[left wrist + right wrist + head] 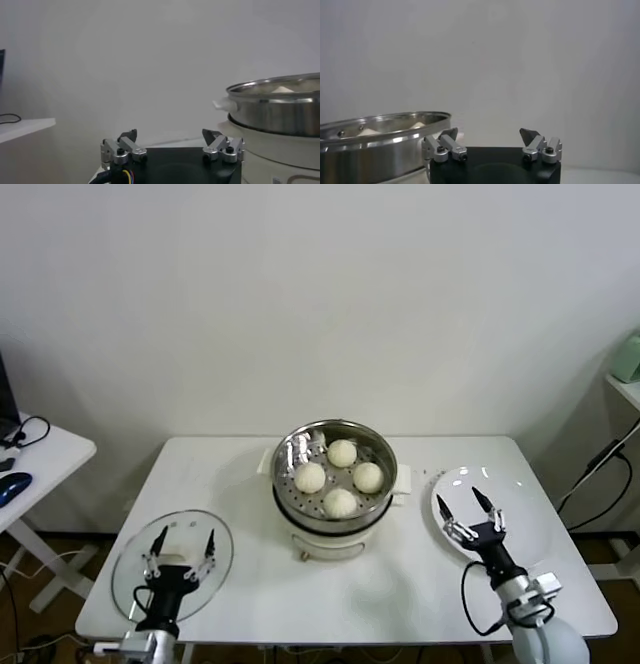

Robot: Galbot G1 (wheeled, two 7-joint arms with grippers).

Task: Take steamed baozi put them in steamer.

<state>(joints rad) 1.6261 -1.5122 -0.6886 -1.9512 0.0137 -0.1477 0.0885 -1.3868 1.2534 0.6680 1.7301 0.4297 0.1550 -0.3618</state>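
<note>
Several cream-white baozi (340,476) lie on the perforated tray inside the shiny steel steamer (290,509) at the table's middle. The steamer also shows in the left wrist view (272,112) and the right wrist view (375,145), with bun tops just above its rim. My left gripper (184,542) is open and empty above the glass lid at the front left; it shows in the left wrist view (170,136). My right gripper (464,506) is open and empty over the white plate at the right; it shows in the right wrist view (488,134).
A flat round glass lid (135,569) lies at the table's front left. A bare white plate (520,519) lies at the right. A side table with a blue mouse (12,486) and cables stands at the far left. A shelf (625,384) is at the far right.
</note>
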